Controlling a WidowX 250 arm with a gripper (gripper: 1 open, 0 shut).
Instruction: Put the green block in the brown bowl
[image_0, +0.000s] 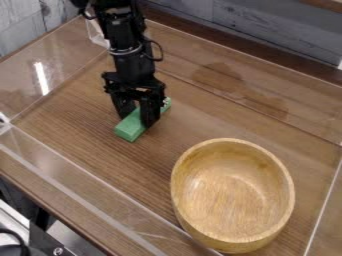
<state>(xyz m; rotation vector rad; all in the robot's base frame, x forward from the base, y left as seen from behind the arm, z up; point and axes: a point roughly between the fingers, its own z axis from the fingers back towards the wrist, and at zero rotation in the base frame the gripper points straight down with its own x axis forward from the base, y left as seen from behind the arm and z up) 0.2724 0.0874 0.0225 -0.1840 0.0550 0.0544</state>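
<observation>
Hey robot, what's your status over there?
Gripper closed on green block; block on table, outside brown bowl; nothing seen between them.

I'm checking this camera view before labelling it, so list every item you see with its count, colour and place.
Wooden bowl: one, tan-brown, at the near right of the table
Green block: one, green, left of the bowl and farther back, at the gripper
Table: one, brown wood, under the bowl and block
Cable: dark, at the lower left corner
Gripper: one, black, at the block, its fingers closed on it
Robot arm: one, black, reaching in from the top left
</observation>
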